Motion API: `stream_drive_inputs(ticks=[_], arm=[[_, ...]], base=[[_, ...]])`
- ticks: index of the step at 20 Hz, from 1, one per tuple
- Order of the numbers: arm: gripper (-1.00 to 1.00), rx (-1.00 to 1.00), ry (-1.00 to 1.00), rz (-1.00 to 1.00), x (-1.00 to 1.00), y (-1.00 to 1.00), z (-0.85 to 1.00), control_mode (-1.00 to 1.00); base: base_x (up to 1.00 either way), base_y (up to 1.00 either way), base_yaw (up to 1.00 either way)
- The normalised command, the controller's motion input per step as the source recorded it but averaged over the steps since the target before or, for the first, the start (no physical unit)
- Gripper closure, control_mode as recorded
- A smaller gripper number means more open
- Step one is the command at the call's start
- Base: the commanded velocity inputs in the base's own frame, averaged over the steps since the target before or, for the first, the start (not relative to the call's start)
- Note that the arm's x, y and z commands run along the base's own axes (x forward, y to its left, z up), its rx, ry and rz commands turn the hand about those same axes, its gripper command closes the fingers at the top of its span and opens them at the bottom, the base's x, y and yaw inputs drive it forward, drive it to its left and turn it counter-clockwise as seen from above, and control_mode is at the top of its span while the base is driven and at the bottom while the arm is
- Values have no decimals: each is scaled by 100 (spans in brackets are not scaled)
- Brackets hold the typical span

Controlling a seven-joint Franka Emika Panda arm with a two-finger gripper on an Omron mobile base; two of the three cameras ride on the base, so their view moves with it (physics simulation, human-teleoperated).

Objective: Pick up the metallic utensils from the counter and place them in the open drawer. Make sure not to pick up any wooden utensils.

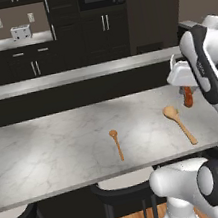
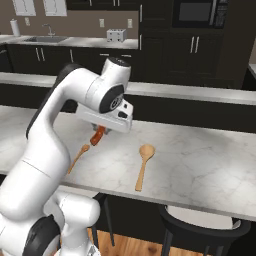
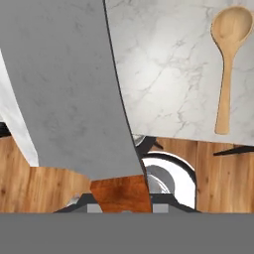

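Arm: I am reaching over the counter (image 1: pixel 61 144) | pincer (image 1: pixel 186 93) clenching the grey-bladed utensil (image 3: pixel 69 89) | wooden spoon (image 3: pixel 227 59) lying at one o'clock

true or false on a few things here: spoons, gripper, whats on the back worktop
1. Two wooden spoons, a small one and a large one, lie on the marbled counter. True.
2. The gripper is open and empty. False: it is closed on a utensil with a red-brown handle and a flat grey blade.
3. The spoons lie crossed. False: they lie apart.
4. A toaster stands on the back worktop. True.
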Motion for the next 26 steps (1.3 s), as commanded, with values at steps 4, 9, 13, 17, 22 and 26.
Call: stream_drive_inputs(ticks=[4, 9, 13, 17, 22, 26], arm=[[100, 4, -12, 3, -95, 8, 29, -100], [100, 1, -7, 2, -20, 3, 7, 100], [100, 0, 0, 0, 0, 0, 0, 100], [100, 0, 0, 0, 0, 0, 0, 100], [100, 0, 0, 0, 0, 0, 0, 100], [100, 0, 0, 0, 0, 0, 0, 100]], base=[[0, 0, 0], [-80, 27, 5], [-100, 79, 1], [-93, 100, 3], [-53, 100, 4], [-7, 100, 0]])
